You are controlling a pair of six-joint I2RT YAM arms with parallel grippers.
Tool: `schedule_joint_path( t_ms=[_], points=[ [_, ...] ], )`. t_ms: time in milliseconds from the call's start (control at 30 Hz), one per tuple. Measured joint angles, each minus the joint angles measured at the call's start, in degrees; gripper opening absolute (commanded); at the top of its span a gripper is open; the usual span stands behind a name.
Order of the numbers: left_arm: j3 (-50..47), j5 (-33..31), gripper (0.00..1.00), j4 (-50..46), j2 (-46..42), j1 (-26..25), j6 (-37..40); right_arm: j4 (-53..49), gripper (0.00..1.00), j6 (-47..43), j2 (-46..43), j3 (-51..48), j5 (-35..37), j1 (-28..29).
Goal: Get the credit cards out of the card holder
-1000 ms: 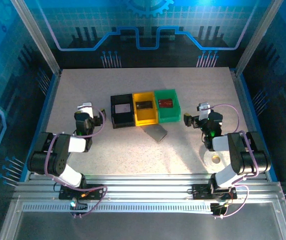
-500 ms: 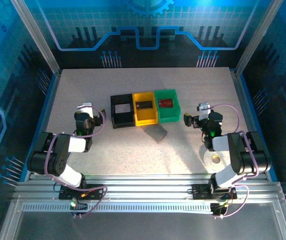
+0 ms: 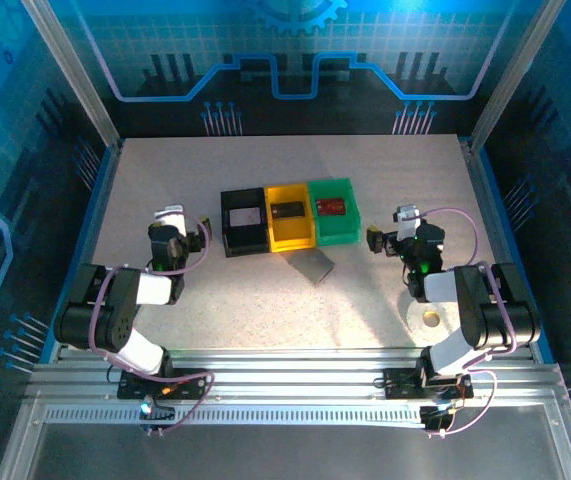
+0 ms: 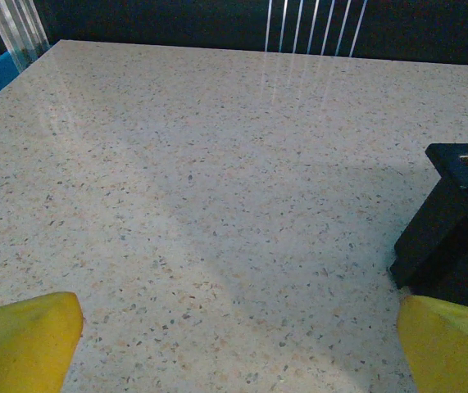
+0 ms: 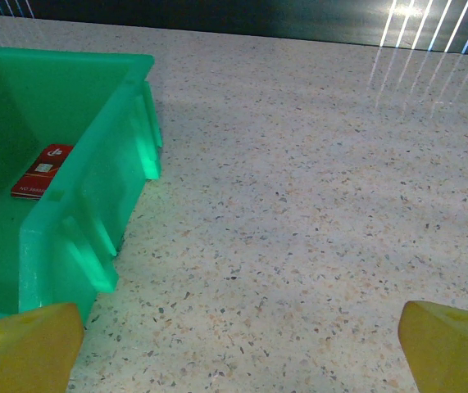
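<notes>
Row: left bin (image 3: 243,222), middle bin (image 3: 290,217) and right bin (image 3: 334,210) stand side by side, mid-table (image 3: 215,300).
In the bins: credit cards (image 3: 332,207), one lying in each.
Before the row: card holder (image 3: 312,265) on the table, just in front of the middle bin, askew.
Left flank: my left gripper (image 3: 172,222), beside the left bin, apart from it.
Right flank: my right gripper (image 3: 402,228), beside the right bin, apart from it.

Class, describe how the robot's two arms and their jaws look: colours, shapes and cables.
Both the left arm and right arm have chunky black joints with white link sections. A lilac cable loops along each. The wrist views show jaws with bright yellow tips.
</notes>
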Motion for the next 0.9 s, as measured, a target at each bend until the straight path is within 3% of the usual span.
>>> schedule_joint_path(
  t_ms=[133,300,500,633,700,900],
  points=[
    [0.74,-0.39,0.99,-4.68,-1.90,-0.13,-0.02,-5.53,1.00,0.15,-4.68,0.02,3.08,0.22],
    [4.48,-2.49,0.99,-16.04,-13.29,-0.28,-2.32,-16.17,1.00,3.19,-21.88,4.85,7.19,2.84],
    [12.87,-0.96,0.99,-32.35,-28.13,-0.59,-17.49,-24.72,1.00,26.23,-30.58,12.55,0.98,2.14],
    [20.85,3.63,0.99,-44.96,-33.31,-0.52,-27.17,-28.79,1.00,33.94,-31.98,11.61,-2.62,3.52],
    [22.75,7.32,0.99,-47.95,-34.12,-0.52,-30.56,-35.52,1.00,33.83,-32.35,12.96,-1.33,8.07],
    [17.70,15.06,0.99,-55.32,-38.03,-3.69,-39.36,-53.16,0.95,30.05,-31.85,19.04,13.29,31.63]
  ],
)
